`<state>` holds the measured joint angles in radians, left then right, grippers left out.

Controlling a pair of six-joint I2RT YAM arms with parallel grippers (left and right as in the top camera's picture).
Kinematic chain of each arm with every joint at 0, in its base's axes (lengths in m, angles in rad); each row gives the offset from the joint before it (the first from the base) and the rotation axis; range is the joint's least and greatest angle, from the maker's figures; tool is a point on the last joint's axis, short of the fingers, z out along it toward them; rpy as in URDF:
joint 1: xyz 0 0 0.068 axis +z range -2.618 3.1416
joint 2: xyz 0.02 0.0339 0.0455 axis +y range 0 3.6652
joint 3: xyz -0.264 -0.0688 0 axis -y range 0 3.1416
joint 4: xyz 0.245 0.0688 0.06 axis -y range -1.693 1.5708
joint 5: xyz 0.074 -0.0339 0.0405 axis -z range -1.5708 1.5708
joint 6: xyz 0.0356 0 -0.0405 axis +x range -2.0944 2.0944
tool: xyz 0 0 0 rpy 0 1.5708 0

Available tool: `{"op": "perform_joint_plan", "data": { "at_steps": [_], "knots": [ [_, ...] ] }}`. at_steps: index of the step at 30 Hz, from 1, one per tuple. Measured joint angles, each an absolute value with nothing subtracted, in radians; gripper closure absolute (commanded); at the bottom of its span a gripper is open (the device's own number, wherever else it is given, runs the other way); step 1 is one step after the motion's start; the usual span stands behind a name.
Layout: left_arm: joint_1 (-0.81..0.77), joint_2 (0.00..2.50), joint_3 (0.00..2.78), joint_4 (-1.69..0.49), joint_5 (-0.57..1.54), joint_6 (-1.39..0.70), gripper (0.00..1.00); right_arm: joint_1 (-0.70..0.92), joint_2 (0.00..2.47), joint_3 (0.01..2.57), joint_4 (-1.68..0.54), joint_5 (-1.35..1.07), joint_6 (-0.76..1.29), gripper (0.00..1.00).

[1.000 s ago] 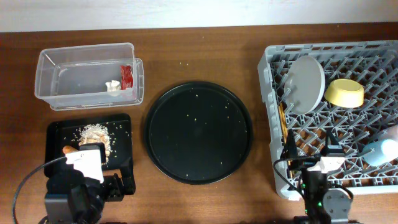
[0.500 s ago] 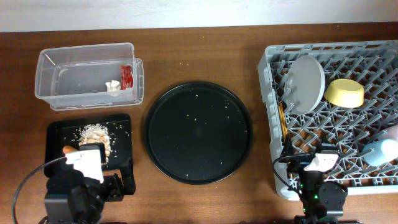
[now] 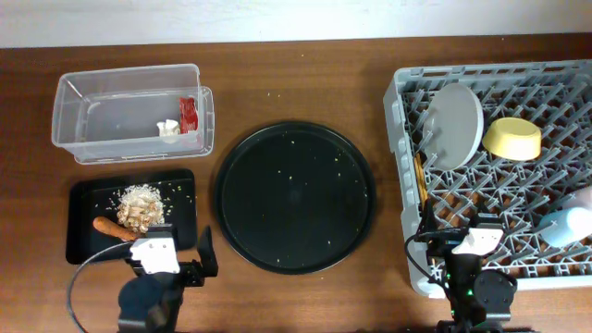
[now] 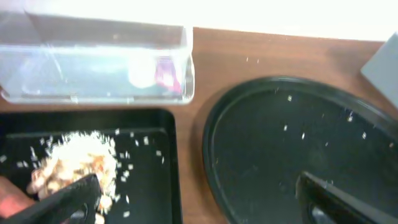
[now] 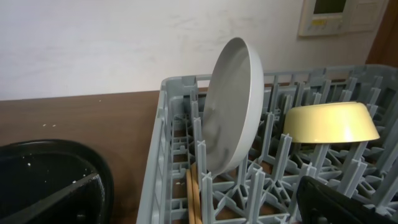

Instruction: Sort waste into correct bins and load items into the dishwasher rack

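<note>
From above, the clear box [image 3: 67, 91] sits at the upper left with the red wrapper [image 3: 188, 113] and the white tissue [image 3: 167, 128] inside. Below it, the shallow black tray [image 3: 85, 242] holds the food scraps [image 3: 141, 205] and the carrot piece [image 3: 115, 226]. The round black tray [image 3: 294, 196] is in the middle. On the right, the grey rack [image 3: 400, 139] holds the grey plate [image 3: 453, 125], the yellow bowl [image 3: 512, 138] and the chopsticks [image 3: 421, 185]. Only this top view shows the pale blue cup [image 3: 566, 225]. The blurry left wrist view shows the scraps close up. There the left pincer [image 4: 198, 182] is wide open and holds nothing, above the table between the two black trays. The right wrist view shows more. The plate stands on its edge between pegs, the chopsticks lie low under it, and the bowl rests wide side down. The right pincer [image 5: 200, 180] is wide open and empty too, by the rack's near left corner.
</note>
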<state>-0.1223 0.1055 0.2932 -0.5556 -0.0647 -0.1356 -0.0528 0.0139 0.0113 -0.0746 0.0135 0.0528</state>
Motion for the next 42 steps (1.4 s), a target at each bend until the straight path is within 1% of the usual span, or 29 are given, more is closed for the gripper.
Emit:
{"op": "perform_joint_plan", "data": {
  "at_steps": [2, 5, 7, 9, 14, 42],
  "knots": [
    [-0.122, 0.057, 0.205, -0.410, -0.065, -0.134, 0.01, -0.053, 0.014, 0.011, -0.075, 0.014, 0.052, 0.02],
    [-0.122, 0.016, 0.054, -0.064, -0.065, -0.057, 0.01, -0.053, 0.012, 0.011, -0.075, 0.013, 0.053, 0.02],
    [-0.122, 0.014, 0.019, -0.001, -0.066, 0.032, 0.01, -0.053, 0.013, 0.011, -0.075, 0.013, 0.052, 0.02],
    [-0.123, 0.011, 0.017, -0.083, -0.054, 0.082, 0.01, -0.053, 0.013, 0.011, -0.075, 0.013, 0.052, 0.02],
    [-0.123, 0.011, 0.017, -0.084, -0.011, 0.110, 0.01, -0.053, 0.013, 0.011, -0.075, 0.014, 0.053, 0.02],
    [-0.123, 0.011, 0.017, -0.084, -0.010, 0.112, 0.01, -0.053, 0.013, 0.011, -0.075, 0.014, 0.053, 0.02]
  ]
}}
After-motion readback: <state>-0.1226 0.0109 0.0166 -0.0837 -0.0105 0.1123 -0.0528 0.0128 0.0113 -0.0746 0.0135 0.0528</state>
